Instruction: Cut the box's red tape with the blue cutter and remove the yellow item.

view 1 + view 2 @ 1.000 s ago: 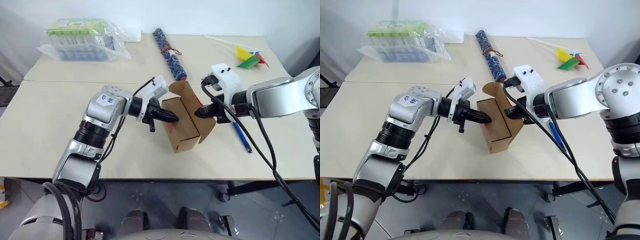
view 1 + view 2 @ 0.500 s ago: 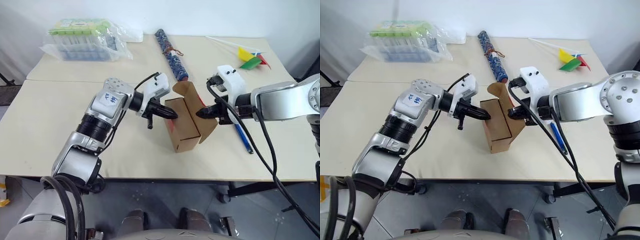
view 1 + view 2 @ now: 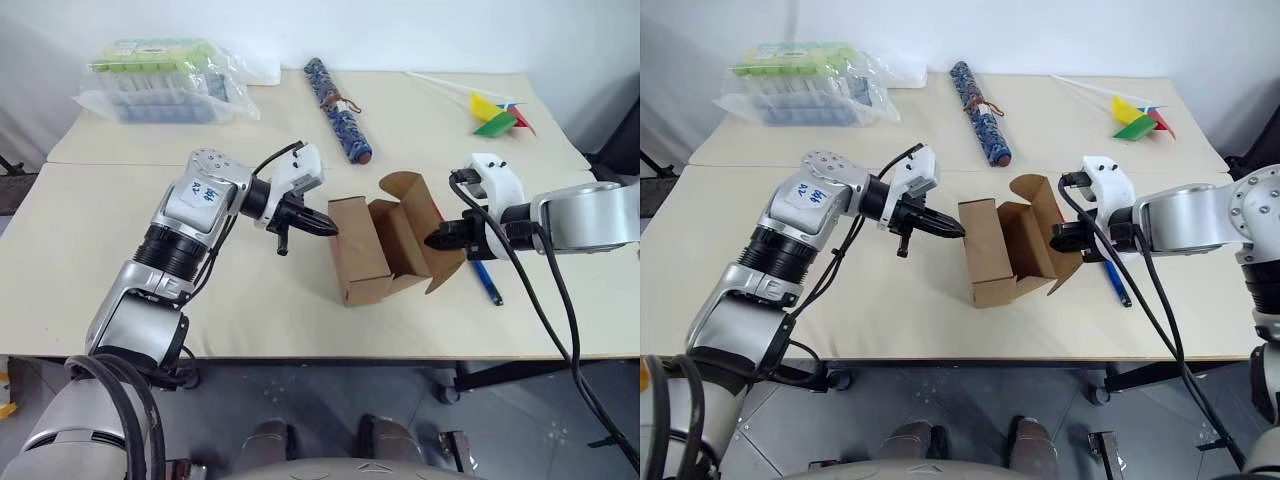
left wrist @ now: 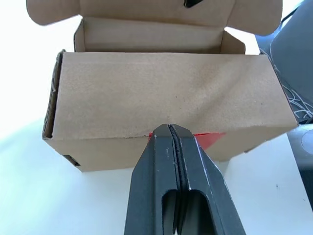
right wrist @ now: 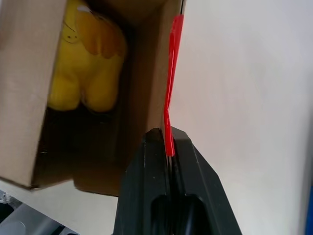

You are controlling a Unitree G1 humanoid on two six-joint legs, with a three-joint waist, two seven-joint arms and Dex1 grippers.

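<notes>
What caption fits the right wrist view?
Right gripper pinching the red tape on the open box flap, yellow item visible inside.

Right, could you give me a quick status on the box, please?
Right gripper shut on box lid flap, box open. Left gripper shut, tip at the box side. Yellow item inside, nothing blocking it.

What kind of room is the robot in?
Probably a lab or workshop, not a home: plain pale tables pushed together by a bare wall, holding practice props like a cardboard box, a pinwheel and bagged tubes.
</notes>
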